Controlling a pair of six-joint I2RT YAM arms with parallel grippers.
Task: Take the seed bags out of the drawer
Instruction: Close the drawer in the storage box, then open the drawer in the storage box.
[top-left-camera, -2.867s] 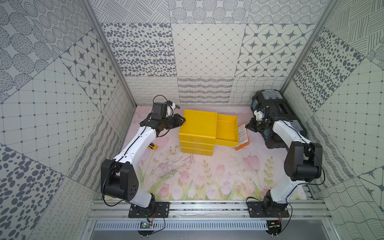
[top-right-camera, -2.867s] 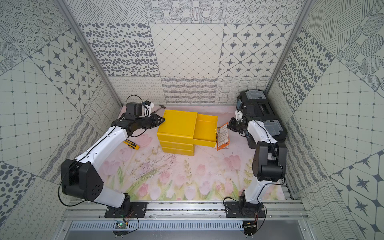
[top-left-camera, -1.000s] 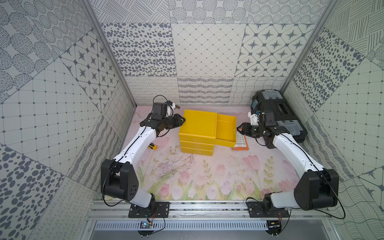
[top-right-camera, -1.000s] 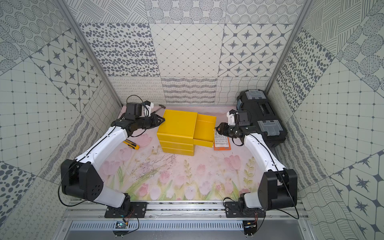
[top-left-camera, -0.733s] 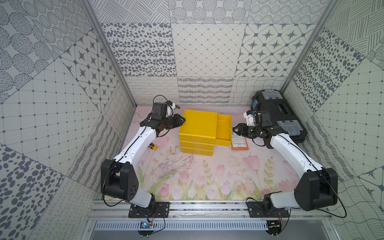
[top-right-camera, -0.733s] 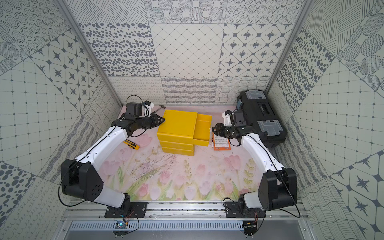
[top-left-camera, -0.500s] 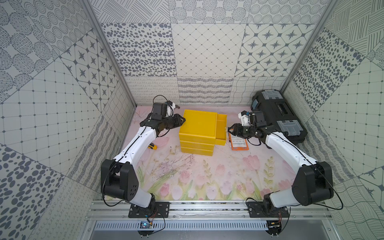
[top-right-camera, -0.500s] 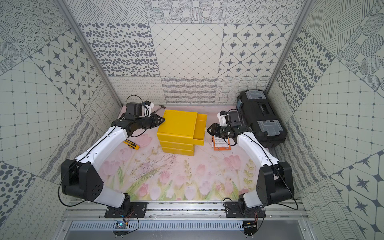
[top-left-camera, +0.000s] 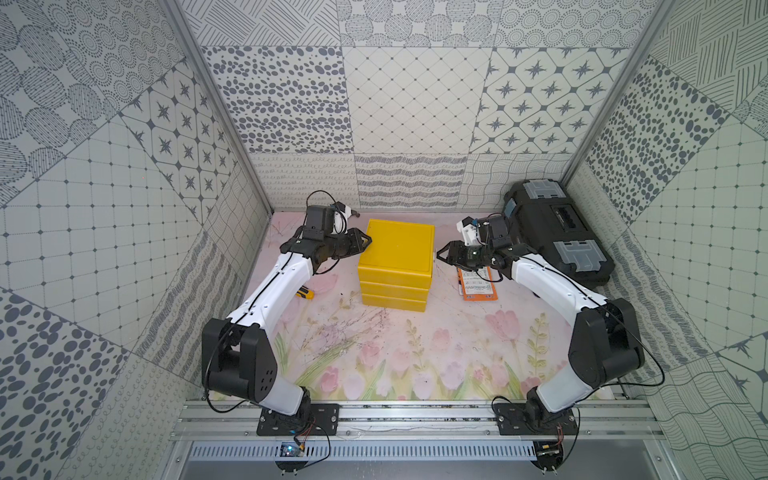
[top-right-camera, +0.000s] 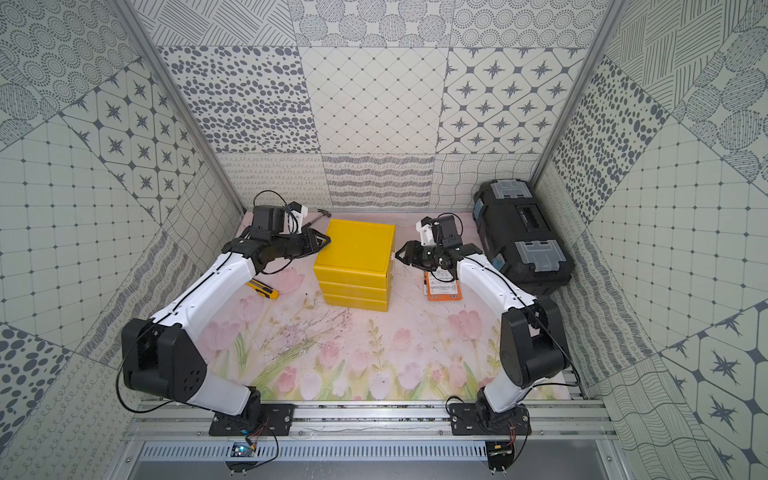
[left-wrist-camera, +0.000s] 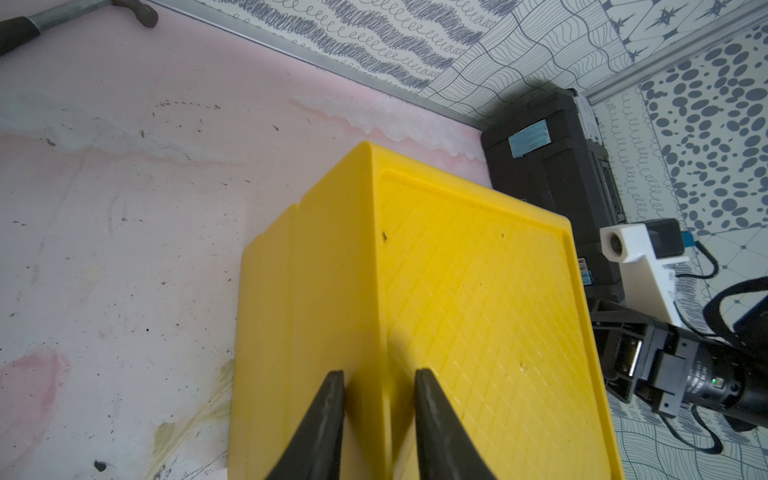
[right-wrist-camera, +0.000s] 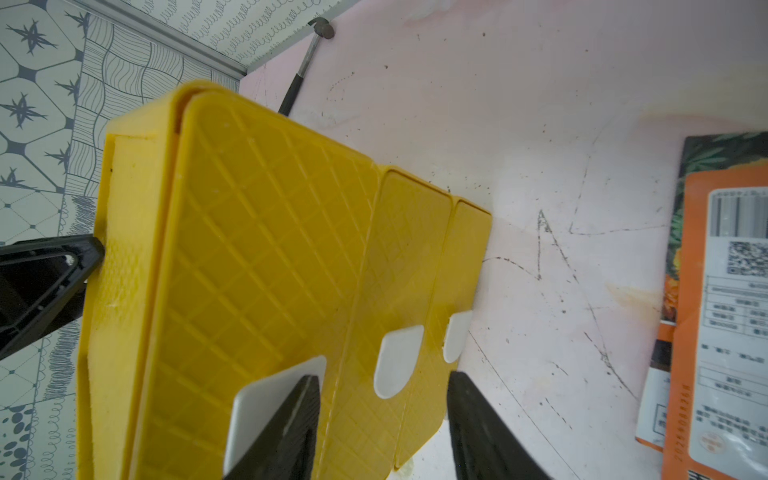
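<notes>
The yellow three-drawer cabinet (top-left-camera: 395, 253) (top-right-camera: 353, 249) stands at the back middle of the flowered mat, all drawers pushed in. The seed bags (top-left-camera: 478, 286) (top-right-camera: 444, 289) lie stacked on the mat just right of it, the top one orange-bordered with its white printed back up (right-wrist-camera: 723, 311). My right gripper (top-left-camera: 440, 254) (right-wrist-camera: 382, 380) is open at the cabinet's right face, one finger over the top drawer's white handle (right-wrist-camera: 270, 399). At the cabinet's upper left edge, my left gripper (top-left-camera: 368, 243) (left-wrist-camera: 379, 374) has its jaws a little apart and grips nothing.
A black toolbox (top-left-camera: 557, 237) (top-right-camera: 519, 237) fills the back right corner, close behind my right arm. A yellow utility knife (top-left-camera: 305, 292) lies under my left arm. A hammer (top-right-camera: 320, 216) (left-wrist-camera: 62, 20) rests along the back wall.
My right gripper has moved left against the top drawer, which has slid from open to shut. The seed bags stay on the mat. My left arm has held still, its jaws slightly wider.
</notes>
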